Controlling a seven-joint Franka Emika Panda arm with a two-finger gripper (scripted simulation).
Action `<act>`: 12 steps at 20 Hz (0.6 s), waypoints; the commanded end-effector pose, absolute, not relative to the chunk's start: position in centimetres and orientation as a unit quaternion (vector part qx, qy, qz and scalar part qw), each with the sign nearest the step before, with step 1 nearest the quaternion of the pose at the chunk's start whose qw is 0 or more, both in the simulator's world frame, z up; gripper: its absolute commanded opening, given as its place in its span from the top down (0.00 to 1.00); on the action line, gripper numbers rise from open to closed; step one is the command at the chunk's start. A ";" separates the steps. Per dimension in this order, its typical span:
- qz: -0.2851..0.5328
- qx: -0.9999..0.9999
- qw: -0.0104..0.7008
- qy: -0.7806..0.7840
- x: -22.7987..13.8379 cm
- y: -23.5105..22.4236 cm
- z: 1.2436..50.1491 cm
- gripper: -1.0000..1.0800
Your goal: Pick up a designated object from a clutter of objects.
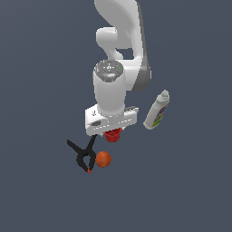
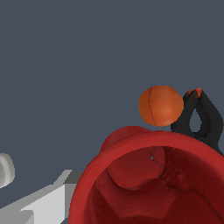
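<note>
The red cup shows just under my white hand in the exterior view. My gripper hangs straight over it, and the hand hides the fingertips. The cup's open mouth fills the near part of the wrist view, rim toward the camera. One grey finger lies against the outside of the cup's wall; the other finger is hidden. Whether the jaws press on the cup does not show. The orange ball and the black spring clamp with its orange tip lie just beyond the cup.
A white bottle with a colourful label lies tilted at the exterior view's right, apart from the cup. The ball touches the clamp in the wrist view. The floor is plain dark grey.
</note>
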State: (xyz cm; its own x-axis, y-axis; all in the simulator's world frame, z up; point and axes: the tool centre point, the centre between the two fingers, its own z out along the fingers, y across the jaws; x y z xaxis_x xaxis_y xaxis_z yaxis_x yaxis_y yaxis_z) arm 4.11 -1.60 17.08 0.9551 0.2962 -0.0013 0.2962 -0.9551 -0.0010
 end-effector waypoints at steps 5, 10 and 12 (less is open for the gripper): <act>-0.001 -0.989 0.001 -0.150 2.8 -6.5 24.0 1.00; -0.001 -0.989 0.002 -0.150 1.8 -10.3 29.1 1.00; -0.001 -0.989 0.002 -0.150 1.4 -11.8 31.2 1.00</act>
